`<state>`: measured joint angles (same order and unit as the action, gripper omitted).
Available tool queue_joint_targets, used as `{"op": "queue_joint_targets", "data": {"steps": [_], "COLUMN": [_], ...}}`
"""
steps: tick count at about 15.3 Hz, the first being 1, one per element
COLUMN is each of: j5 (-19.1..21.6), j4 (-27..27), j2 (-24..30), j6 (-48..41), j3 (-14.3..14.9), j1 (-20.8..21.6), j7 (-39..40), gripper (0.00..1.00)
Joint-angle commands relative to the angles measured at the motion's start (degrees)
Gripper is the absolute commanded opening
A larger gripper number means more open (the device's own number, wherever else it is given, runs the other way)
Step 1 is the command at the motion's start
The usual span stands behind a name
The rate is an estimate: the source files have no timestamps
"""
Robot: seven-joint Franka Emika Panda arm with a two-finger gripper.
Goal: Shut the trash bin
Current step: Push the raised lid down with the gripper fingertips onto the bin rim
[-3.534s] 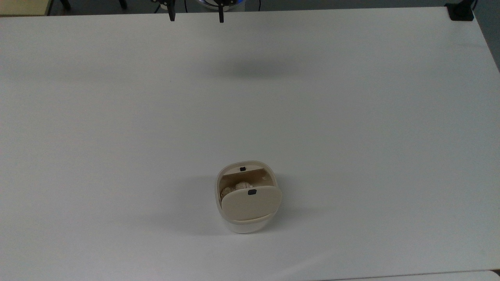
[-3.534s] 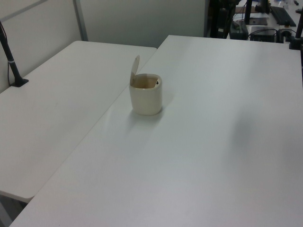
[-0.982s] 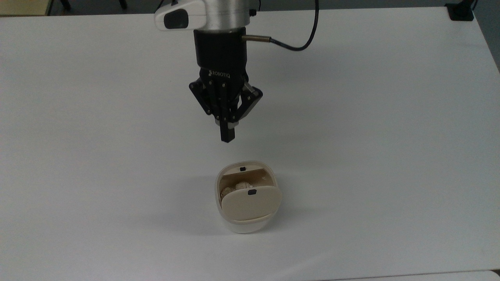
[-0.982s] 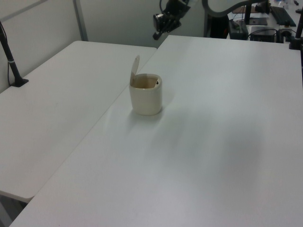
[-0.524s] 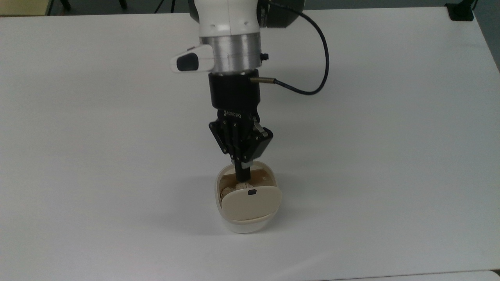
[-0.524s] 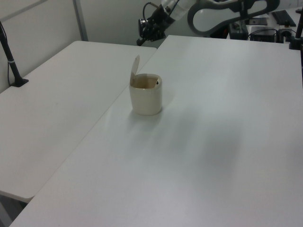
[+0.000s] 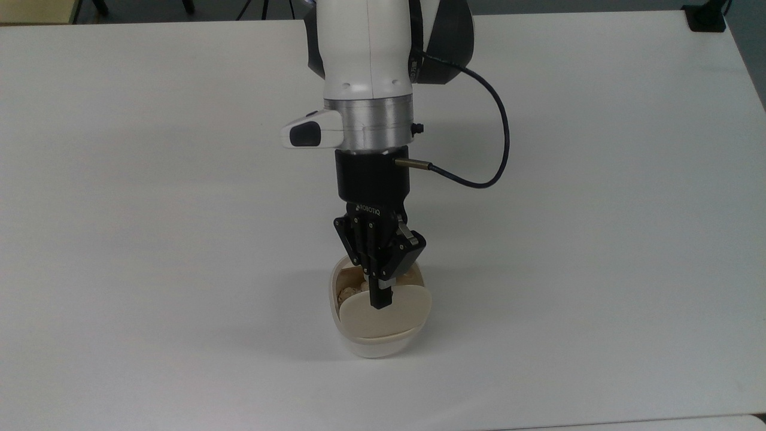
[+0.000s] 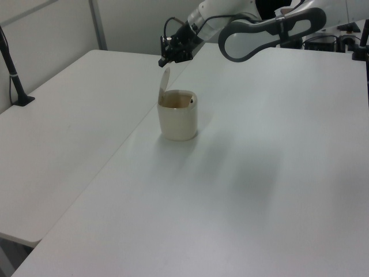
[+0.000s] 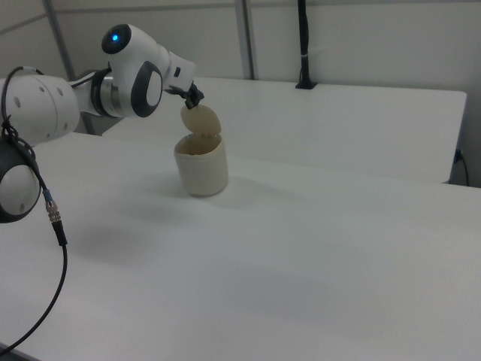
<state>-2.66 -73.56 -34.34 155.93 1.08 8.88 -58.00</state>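
Note:
The trash bin is a small cream-white tub standing on the white table, near the top view's bottom centre. Its beige lid stands swung up on its hinge, so the bin is open, with crumpled paper inside. My gripper is shut with nothing between its fingers and hangs over the lid's upper edge. In the left view the gripper sits just above the top of the upright lid; contact cannot be told. In the right view the gripper is at the lid above the bin.
A black cable loops from the wrist toward the top view's right. A second white table adjoins on the left view's left, with a black clamp post on it. The same black post stands on the far table in the right view.
The arm came in from the top view's upper edge and moved down it to the bin. The gripper shut on the way; its fingertips went from over the bin's opening to the lid's top edge.

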Motion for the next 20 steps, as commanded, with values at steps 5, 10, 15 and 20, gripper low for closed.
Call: {"op": "queue_joint_targets", "data": {"steps": [5, 10, 15, 20], "j5": [-4.54, -4.72, -4.63, -4.63], "j4": [-2.72, -10.18, -14.76, -18.10], "j2": [0.50, 6.64, 8.85, 9.47], "j6": [0.69, 0.69, -0.10, -0.10], "j3": [1.38, 1.12, 0.67, 0.50], "j1": [0.97, 0.17, 0.09, 0.08], "j7": [-0.63, 4.37, 9.65, 13.52], "gripper": [0.00, 0.00, 0.00, 0.00]}}
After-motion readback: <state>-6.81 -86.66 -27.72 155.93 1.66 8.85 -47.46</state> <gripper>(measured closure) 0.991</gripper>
